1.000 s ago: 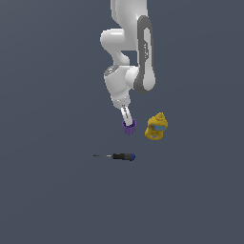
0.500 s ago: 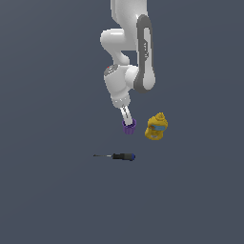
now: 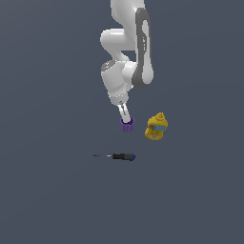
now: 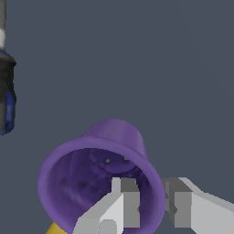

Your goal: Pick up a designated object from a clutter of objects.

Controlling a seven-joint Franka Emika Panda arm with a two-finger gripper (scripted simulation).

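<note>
Wrist view shows the gripper (image 4: pixel 153 205) straddling the wall of the purple cup (image 4: pixel 98 180) at lower centre, one finger inside, one outside, apparently pinching the rim, its mouth facing the camera.

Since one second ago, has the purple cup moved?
Yes. The purple cup has shifted slightly away from the yellow bottle in the exterior view.
</note>
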